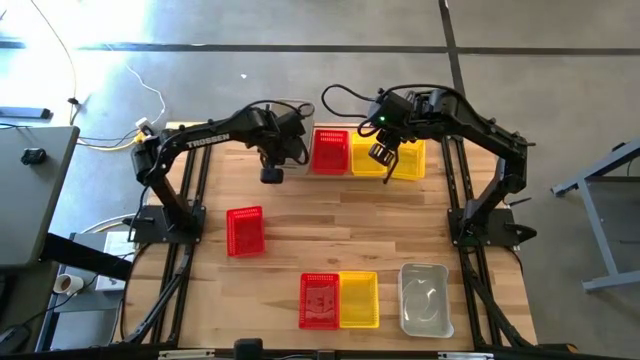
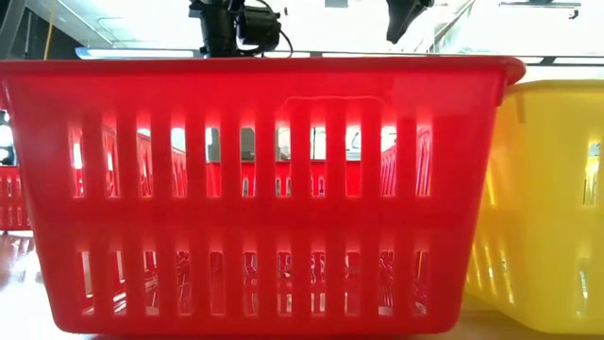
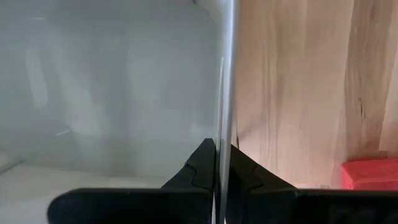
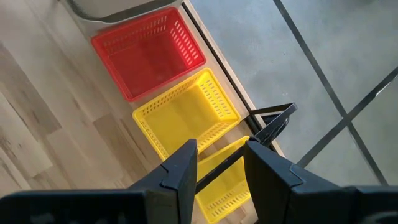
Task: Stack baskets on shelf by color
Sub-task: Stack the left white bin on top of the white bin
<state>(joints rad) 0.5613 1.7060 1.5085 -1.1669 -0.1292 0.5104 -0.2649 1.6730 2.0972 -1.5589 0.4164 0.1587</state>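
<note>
The clear basket (image 3: 112,87) is showing only as a hazy translucent wall, the left gripper (image 3: 219,163) pinching its rim beside the shelf (image 1: 437,135). The right gripper (image 4: 219,163) is above a yellow mesh basket (image 4: 227,183) on the shelf, its far end cut off.

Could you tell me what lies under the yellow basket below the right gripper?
It sits below the right gripper beside the shelf's other yellow basket, near the black end frame. What lies directly beneath the basket is covered.
</note>
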